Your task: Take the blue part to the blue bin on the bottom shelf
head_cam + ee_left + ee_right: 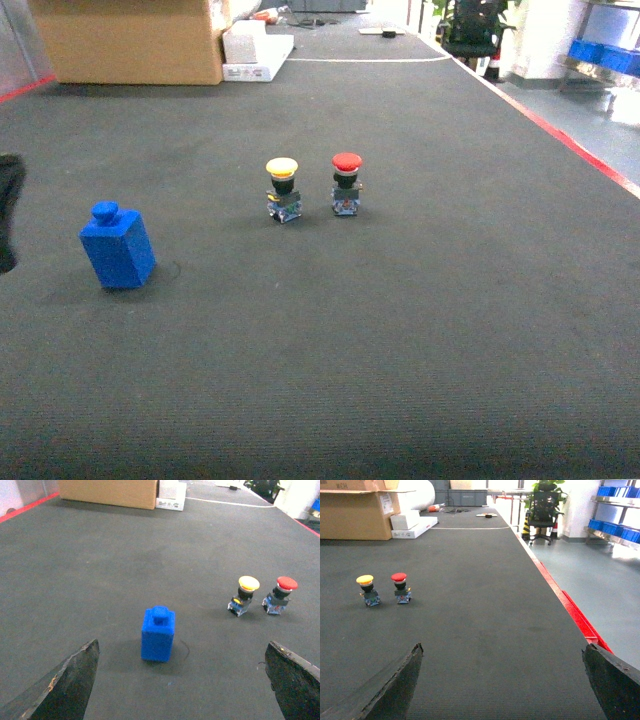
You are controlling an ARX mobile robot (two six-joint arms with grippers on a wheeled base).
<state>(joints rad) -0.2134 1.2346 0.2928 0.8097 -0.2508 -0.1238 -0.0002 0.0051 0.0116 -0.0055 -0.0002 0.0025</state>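
The blue part (117,247) stood upright on the dark table (400,330) at the left of the head view, knob up, well apart from the yellow button (282,188) and red button (346,182) near the centre. No bin or shelf showed near the part in any view, so the drop-off probably lay elsewhere.

The left gripper (182,680) hung above and short of the part with its jaws spread wide, the part centred in the gap between them, apparently lined up for a mostly level forward reach. In the head view only a dark sliver of that arm showed at the left edge.

The right gripper (502,680) also had its jaws spread, over bare table, seemingly idle. Its view showed the red table edge (575,615) at the right, the floor beyond, and blue bins (615,491) in the upper right, while it missed the part altogether.
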